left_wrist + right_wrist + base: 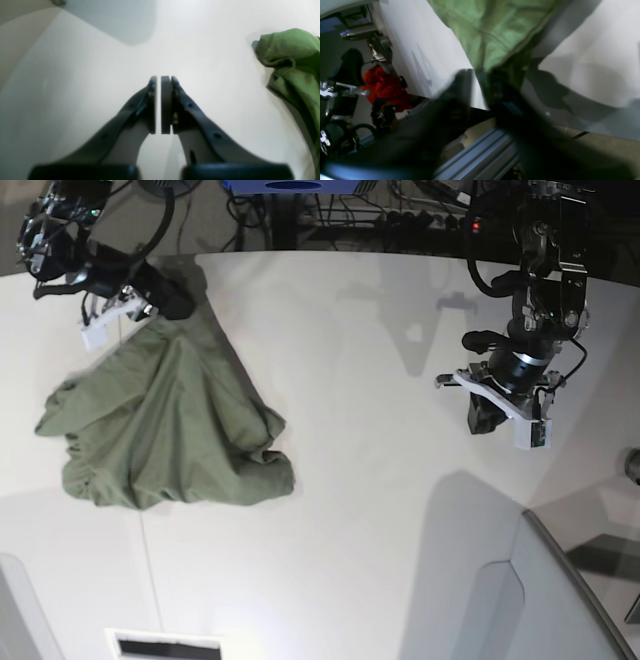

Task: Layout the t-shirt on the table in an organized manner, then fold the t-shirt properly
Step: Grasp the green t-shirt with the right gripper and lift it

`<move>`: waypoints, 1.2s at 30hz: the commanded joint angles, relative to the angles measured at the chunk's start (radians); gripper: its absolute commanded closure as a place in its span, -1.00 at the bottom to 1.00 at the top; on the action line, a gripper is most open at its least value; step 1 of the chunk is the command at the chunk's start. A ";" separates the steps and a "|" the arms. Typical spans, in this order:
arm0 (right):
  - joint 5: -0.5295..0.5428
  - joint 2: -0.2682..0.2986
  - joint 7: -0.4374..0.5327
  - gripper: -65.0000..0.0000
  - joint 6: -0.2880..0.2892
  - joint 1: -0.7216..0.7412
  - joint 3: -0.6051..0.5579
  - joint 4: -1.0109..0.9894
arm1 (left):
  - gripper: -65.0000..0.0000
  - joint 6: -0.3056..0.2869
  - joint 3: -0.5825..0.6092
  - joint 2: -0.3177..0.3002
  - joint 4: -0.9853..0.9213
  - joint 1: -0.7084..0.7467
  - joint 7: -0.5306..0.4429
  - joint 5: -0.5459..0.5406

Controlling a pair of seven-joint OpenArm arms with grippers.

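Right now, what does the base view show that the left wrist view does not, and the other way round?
Only the base view shows the right gripper at the t-shirt's raised far end, and the whole crumpled shirt. Only the left wrist view shows the left gripper up close, jaws nearly together, holding nothing. Both show the white table and some green shirt.

Along the top edge of the base view, a tangle of dark cables (420, 205) beside a blue object (290, 185) at top centre; at lower right, a grey translucent panel (545, 600) with a curved edge; at the bottom left, a small white rectangle with a dark slot (165, 647). At mid-left of the right wrist view, something bright red (386, 87), blurred; along the lower centre, a ribbed aluminium rail (480, 152).
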 commanded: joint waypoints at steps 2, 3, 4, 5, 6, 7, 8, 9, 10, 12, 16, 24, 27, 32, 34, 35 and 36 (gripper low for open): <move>0.032 0.003 0.000 -0.14 0.005 -0.025 0.001 0.088 | 0.92 -0.002 -0.003 -0.008 0.017 -0.007 -0.022 -0.003; 0.032 0.002 0.011 -0.31 0.005 -0.032 0.007 0.137 | 0.92 -0.002 -0.003 -0.008 0.017 -0.007 -0.022 -0.003; 0.032 0.002 0.035 -0.40 0.005 -0.038 0.007 0.183 | 0.92 -0.002 -0.003 -0.008 0.017 -0.007 -0.022 -0.003; 0.029 0.005 0.075 -0.41 0.003 -0.042 0.008 0.228 | 0.92 -0.002 -0.003 -0.008 0.017 -0.007 -0.022 -0.003; 0.029 0.010 0.114 -0.41 -0.006 -0.043 0.008 0.256 | 0.92 -0.002 -0.007 -0.008 0.017 -0.007 -0.022 -0.003; 0.029 0.031 0.147 -0.41 -0.040 -0.038 0.008 0.262 | 0.92 -0.002 -0.008 -0.008 0.017 -0.006 -0.022 -0.003; 0.029 0.052 0.175 -0.41 -0.078 -0.025 0.007 0.259 | 0.92 -0.002 -0.008 -0.008 0.017 -0.006 -0.022 -0.003; 0.029 0.072 0.198 -0.41 -0.115 -0.003 0.008 0.246 | 0.92 -0.002 -0.008 -0.008 0.017 -0.003 -0.022 -0.003; 0.029 0.089 0.221 -0.41 -0.150 0.015 0.008 0.211 | 0.92 -0.002 -0.008 -0.008 0.017 -0.001 -0.022 -0.003; 0.030 0.122 0.259 -0.41 -0.167 0.058 0.008 0.133 | 0.92 -0.002 -0.011 -0.008 0.017 0.001 -0.022 -0.003; 0.030 0.180 0.316 -0.41 -0.170 0.124 0.002 -0.033 | 0.93 -0.007 -0.045 -0.027 0.017 0.027 -0.027 -0.006; 0.030 0.203 0.373 0.05 -0.172 0.153 -0.001 -0.123 | 0.93 -0.246 -0.243 -0.022 -0.095 0.053 -0.027 -0.005; 0.030 0.198 0.373 0.75 -0.172 0.158 -0.001 -0.123 | 0.93 -0.276 -0.283 -0.022 -0.148 0.054 -0.027 -0.005; 0.030 0.194 0.304 0.98 -0.175 0.186 0.001 -0.119 | 0.93 -0.279 -0.304 -0.025 -0.194 0.054 -0.028 -0.005; 0.030 0.192 0.278 0.99 -0.196 0.196 0.001 -0.113 | 0.93 -0.279 -0.300 -0.025 -0.194 0.054 -0.028 -0.005; 0.032 0.192 0.272 0.99 -0.216 0.199 0.001 -0.102 | 0.93 -0.279 -0.300 -0.025 -0.194 0.054 -0.028 -0.008; 0.032 0.184 0.267 0.99 -0.232 0.204 -0.002 -0.082 | 0.93 -0.279 -0.298 -0.025 -0.194 0.053 -0.028 -0.010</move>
